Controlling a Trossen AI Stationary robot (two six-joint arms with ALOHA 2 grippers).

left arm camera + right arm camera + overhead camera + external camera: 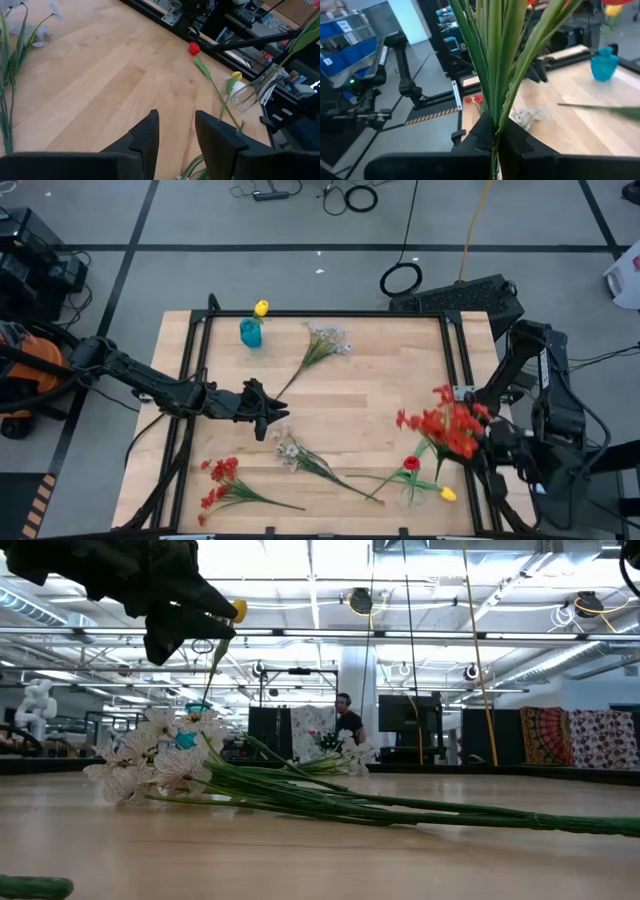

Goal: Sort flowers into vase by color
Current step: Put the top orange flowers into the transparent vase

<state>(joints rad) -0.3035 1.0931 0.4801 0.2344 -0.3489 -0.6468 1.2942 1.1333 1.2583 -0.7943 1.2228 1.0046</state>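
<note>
My right gripper [480,448] is shut on a red clustered spray [448,425] over the table's right side. My left gripper [268,412] hangs open and empty over the table's middle left, just above a white-blossom sprig [292,448] that lies flat on the table; its fingers also show in the left wrist view [176,134]. The teal vase [250,333] stands at the far left with a yellow tulip [262,308] in it. Another white sprig [325,345], a second red spray [220,478], a red tulip [411,465] and a yellow tulip [447,493] lie on the table. My right gripper pinches the red spray's bundle of green stems [495,117] between its two fingers, which lie across the stems. It comes from the table's right side. The spray is lifted clear, with its red heads [440,420] toward the table's middle.
A clear glass vase [250,92] stands near the front right by the loose tulips. A black metal frame [330,317] runs around the table top. Bare wood lies in the table's middle [380,395]. A person stands far off in the room [346,718].
</note>
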